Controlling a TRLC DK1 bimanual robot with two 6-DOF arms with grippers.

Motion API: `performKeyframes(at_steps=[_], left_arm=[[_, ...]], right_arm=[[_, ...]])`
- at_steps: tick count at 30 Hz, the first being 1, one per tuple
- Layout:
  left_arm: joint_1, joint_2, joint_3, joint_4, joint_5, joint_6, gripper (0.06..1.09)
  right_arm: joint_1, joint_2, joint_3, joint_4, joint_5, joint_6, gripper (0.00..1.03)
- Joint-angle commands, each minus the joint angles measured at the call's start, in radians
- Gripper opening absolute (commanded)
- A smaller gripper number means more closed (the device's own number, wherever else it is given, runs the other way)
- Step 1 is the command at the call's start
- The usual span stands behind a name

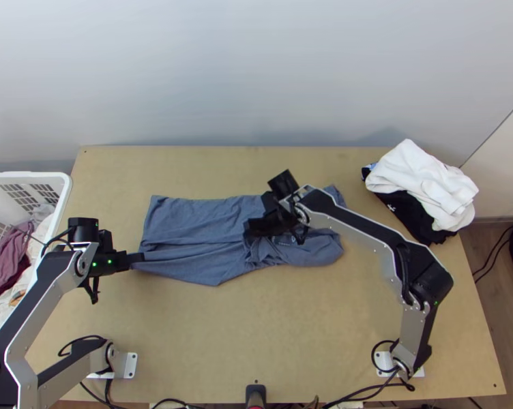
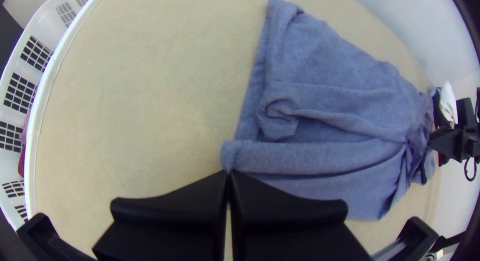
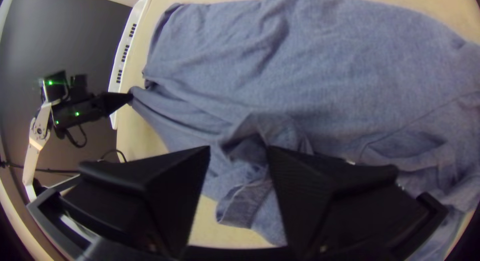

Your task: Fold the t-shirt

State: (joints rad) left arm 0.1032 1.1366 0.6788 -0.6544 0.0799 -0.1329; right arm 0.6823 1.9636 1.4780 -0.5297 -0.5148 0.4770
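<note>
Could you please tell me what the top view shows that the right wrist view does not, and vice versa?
Top view: white clothes piled over black clothes on the right.
Right wrist view: the open gap between the fingers of the right hand.
Both: the blue-grey T-shirt, gripped near its left end by the left hand, and the white basket.

And here's the blue-grey t-shirt point(image 1: 195, 217) — lying lengthwise across the middle of the top view, lower left corner pinched, long creases running rightward — and it's bunched right of centre!
</note>
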Motion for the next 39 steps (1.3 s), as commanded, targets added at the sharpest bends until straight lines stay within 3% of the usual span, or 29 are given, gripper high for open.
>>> performKeyframes(at_steps=[1, 6, 16, 25, 31, 35, 39], left_arm=[[0.003, 0.025, -0.004, 0.01, 0.0, -0.01, 0.1], [0.003, 0.028, -0.01, 0.018, 0.0, -0.013, 0.1], [-0.007, 0.045, -0.013, 0.036, 0.0, -0.016, 0.1], [-0.007, 0.04, -0.005, 0.035, 0.0, -0.014, 0.1], [-0.007, 0.038, -0.005, 0.033, 0.0, -0.016, 0.1], [-0.007, 0.04, -0.007, 0.033, 0.0, -0.019, 0.1], [-0.007, 0.04, -0.008, 0.032, 0.0, -0.02, 0.1]], right_arm=[[-0.084, -0.009, 0.05, -0.058, 0.009, -0.003, 0.93], [-0.165, -0.226, -0.113, -0.082, 0.022, -0.044, 0.93], [-0.145, -0.516, -0.578, -0.118, 0.305, -0.337, 0.94], [-0.133, -0.532, -0.679, -0.007, 0.437, -0.385, 0.94], [-0.132, -0.519, -0.705, 0.02, 0.458, -0.393, 0.92], [-0.121, -0.528, -0.722, 0.037, 0.458, -0.391, 0.54], [-0.122, -0.543, -0.719, 0.042, 0.457, -0.388, 0.03]])
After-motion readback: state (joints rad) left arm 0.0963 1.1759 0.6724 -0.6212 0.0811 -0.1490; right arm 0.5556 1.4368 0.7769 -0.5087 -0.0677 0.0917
